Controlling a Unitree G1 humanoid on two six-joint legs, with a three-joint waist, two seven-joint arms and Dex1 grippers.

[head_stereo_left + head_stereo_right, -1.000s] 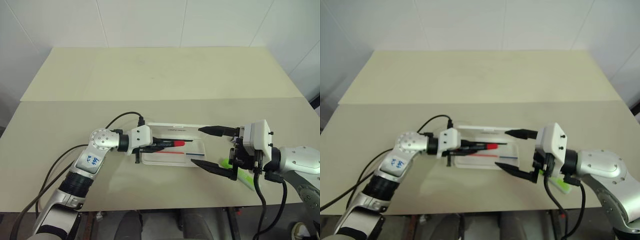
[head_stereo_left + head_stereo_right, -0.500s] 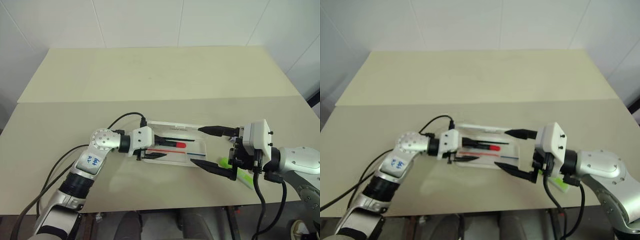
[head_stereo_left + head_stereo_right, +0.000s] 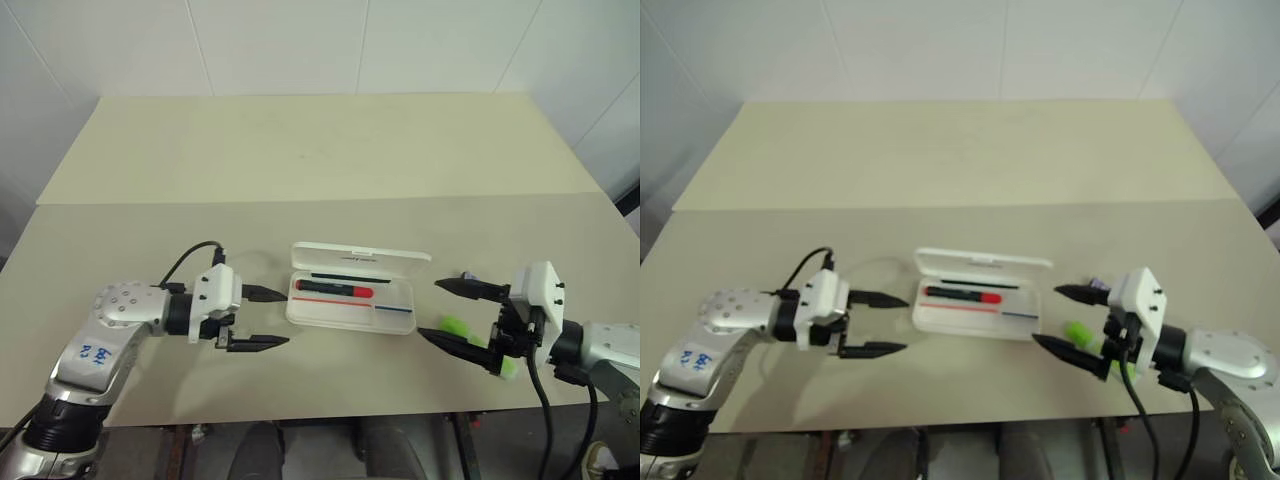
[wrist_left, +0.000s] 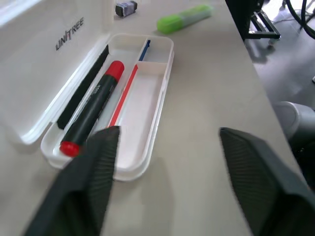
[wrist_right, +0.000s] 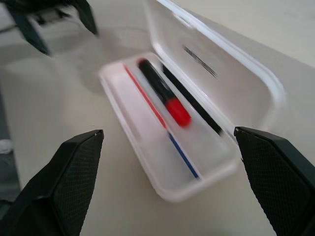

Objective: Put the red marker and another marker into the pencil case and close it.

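Red marker (image 3: 333, 290) lies in open case (image 3: 352, 315). Both end effectors wide, empty: left (image 3: 259, 318), right (image 3: 455, 316). Next: right grasps green marker (image 3: 455, 326) on counter (image 3: 320, 160), places it inside case.

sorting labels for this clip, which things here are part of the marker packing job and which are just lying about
Part of the job:
- red marker, lying in the case
- green highlighter, on the table beside the case
- pencil case, lid open

Just lying about:
- small dark grey stubby object, on the table past the case
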